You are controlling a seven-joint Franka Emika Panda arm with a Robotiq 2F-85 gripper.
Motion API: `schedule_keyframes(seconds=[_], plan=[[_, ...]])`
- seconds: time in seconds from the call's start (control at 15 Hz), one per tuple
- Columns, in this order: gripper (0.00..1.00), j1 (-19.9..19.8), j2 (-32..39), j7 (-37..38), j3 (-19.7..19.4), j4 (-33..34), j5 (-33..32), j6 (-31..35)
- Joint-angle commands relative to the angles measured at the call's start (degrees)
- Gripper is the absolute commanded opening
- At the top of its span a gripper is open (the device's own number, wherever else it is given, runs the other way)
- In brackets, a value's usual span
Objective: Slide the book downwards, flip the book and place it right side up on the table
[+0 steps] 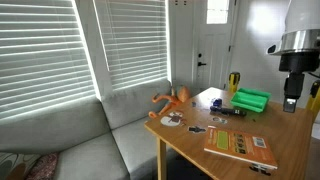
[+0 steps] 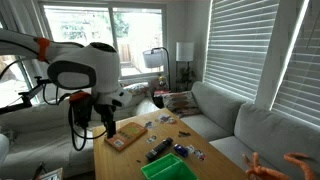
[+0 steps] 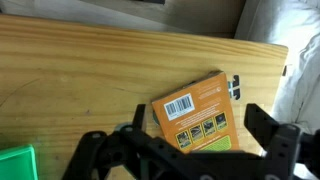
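The book point(image 3: 195, 108) lies flat on the wooden table point(image 3: 60, 80), its orange-red cover with a barcode and a green band facing up. It shows near a table corner in both exterior views point(image 1: 240, 147) point(image 2: 127, 138). My gripper point(image 3: 200, 130) is open and empty. It hovers above the book, with one finger on each side of it in the wrist view. In the exterior views the gripper point(image 1: 291, 96) point(image 2: 108, 125) hangs above the table, near the book.
A bright green ridged plastic object point(image 1: 250, 99) point(image 2: 165, 168) sits on the table, also at the wrist view's lower left point(image 3: 15, 162). Small cards and a black object point(image 2: 160, 150) lie mid-table. An orange toy point(image 1: 170, 98) rests by the grey couch point(image 1: 70, 145).
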Motion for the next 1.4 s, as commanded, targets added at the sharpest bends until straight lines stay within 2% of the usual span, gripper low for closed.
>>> schedule_keyframes(seconds=[0.0, 0.73, 1.07, 1.13, 1.2, 1.33], plan=[[1.00, -1.2, 0.1, -0.5, 1.0, 0.1, 0.5, -0.2], [1.00, -1.2, 0.1, -0.5, 1.0, 0.1, 0.5, -0.2], [1.00, -1.0, 3.0, -2.2, 2.3, 2.8, -3.4, -4.4], [1.00, -0.7, 3.2, -4.0, 1.6, 3.1, -2.8, -4.8], [1.00, -1.0, 1.7, -1.6, 2.3, 1.0, -1.8, -2.3], [1.00, -1.0, 2.2, -2.8, 2.2, 1.4, -1.9, -2.7]])
